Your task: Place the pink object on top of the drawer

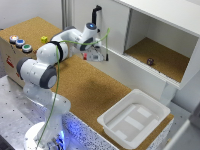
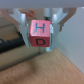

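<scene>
Gripped between the fingers of the hand (image 1: 96, 56), the pink object (image 2: 39, 34) is being held clear of the counter (image 1: 85, 85); in the wrist view it is showing as a small pinkish-red cube with letters on its faces, pinched from both sides by the pale fingers (image 2: 22, 31). The pick-up is therefore being judged as done. What is left is the carrying and the setting down: the cube is not yet resting on the top of the drawer (image 1: 165, 12), the large white cabinet unit standing at the exterior view's right with its black bar handle (image 1: 96, 11) pointing upward.

The arm is being held bent, its pale links folded back over its base at the exterior view's left, with the wrist reaching out toward the drawer's front panel. The hand is hanging just beside that panel, pointed roughly downward, well below the cabinet's top surface. A lift and a move across toward that top are being judged as the remaining work before release. A small dark lump (image 1: 150, 61) is lying inside the cabinet's open compartment, and a shallow white tub (image 1: 134, 119) is sitting on the counter nearer the camera, both well apart from the hand.
</scene>
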Tool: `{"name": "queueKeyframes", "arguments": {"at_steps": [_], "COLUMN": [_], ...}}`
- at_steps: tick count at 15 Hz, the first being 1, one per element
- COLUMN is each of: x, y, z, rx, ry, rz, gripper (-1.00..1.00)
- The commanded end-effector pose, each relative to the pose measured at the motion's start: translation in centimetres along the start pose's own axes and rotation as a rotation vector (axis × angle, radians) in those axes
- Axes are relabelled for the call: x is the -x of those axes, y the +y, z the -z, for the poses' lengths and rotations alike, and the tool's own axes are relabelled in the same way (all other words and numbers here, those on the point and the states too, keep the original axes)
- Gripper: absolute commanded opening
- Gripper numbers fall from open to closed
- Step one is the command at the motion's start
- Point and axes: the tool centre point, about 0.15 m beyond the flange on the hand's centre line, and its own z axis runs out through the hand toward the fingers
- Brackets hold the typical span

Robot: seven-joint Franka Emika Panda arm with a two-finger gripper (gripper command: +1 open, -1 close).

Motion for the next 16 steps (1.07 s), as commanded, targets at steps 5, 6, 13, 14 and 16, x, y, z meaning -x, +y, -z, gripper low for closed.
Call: {"name": "queueKeyframes", "arguments": {"at_steps": [5,6,13,14,16], "x": [-11.5,-12.6,-17.5,-17.7,-18.7], "y": [-5.1,-5.2,-3.8,-4.0,-5.4], "z": [-0.7,-1.0,-1.7,-1.9,-3.0], "rx": [0.047,0.057,0.067,0.058,0.019], "ry": [0.004,0.016,0.033,0.033,0.027], "rz": [0.367,0.386,0.438,0.449,0.493], "gripper": [-1.0,-1.0,-1.0,-1.0,-1.0]}}
